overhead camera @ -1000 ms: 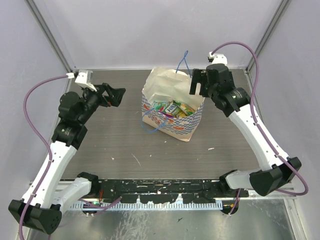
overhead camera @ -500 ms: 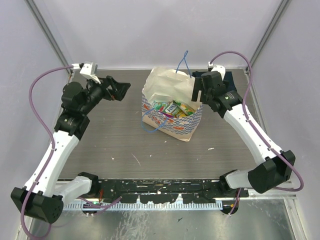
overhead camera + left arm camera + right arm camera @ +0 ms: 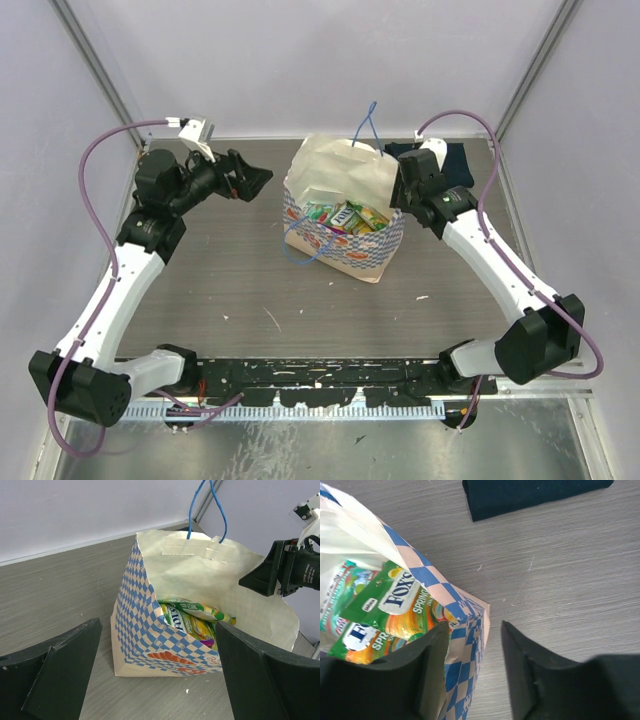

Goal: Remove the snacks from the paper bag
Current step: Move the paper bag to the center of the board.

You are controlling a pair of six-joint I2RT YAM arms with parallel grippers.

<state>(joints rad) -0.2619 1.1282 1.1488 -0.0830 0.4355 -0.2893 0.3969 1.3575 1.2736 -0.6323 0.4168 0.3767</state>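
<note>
Snacks (image 3: 345,216) in paper bag (image 3: 335,168), right fingers (image 3: 525,675) parted over its edge

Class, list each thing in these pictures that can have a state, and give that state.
paper bag: standing, mouth open.
snacks: inside the bag, none out yet.
left claw: open, holding nothing, apart from the bag.
right claw: open, at the bag's right rim, holding nothing.
navy cloth: folded, flat on the table.
</note>
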